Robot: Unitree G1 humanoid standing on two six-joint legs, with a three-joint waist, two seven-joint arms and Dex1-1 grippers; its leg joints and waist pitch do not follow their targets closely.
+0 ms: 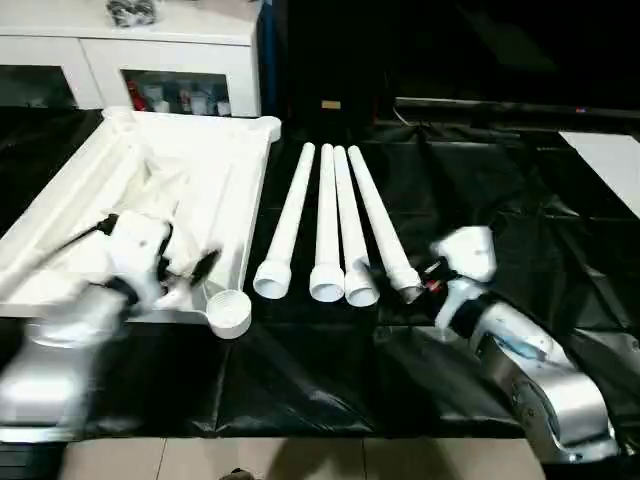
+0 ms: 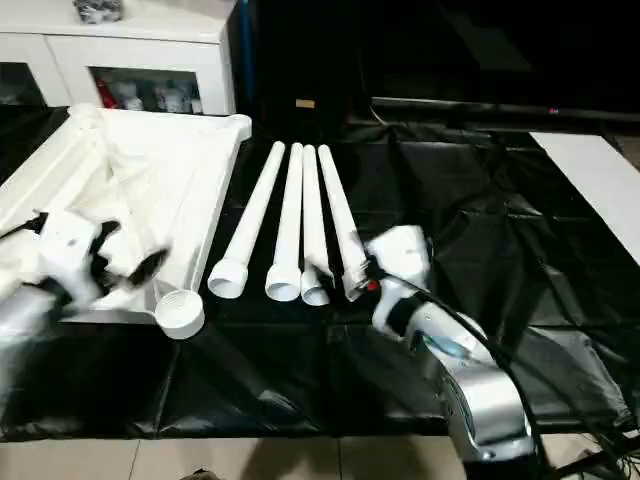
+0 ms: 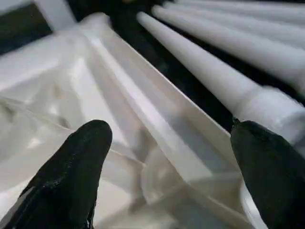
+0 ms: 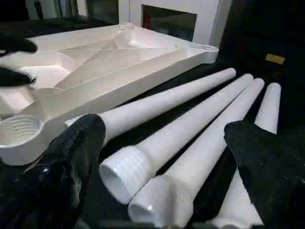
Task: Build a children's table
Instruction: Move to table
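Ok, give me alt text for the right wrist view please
Between the right gripper's two open black fingers, four white table legs lie side by side on black sheeting. Beyond them the upturned white tabletop shows its ribbed underside and a threaded corner socket.

Four white tapered legs (image 1: 325, 225), one upside-down white plastic table panel (image 1: 215, 165), one white cabinet (image 1: 180, 45), and two robot arms.

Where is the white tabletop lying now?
In the head views, the tabletop lies underside up on the robot's left, beside the four legs, before the white cabinet.
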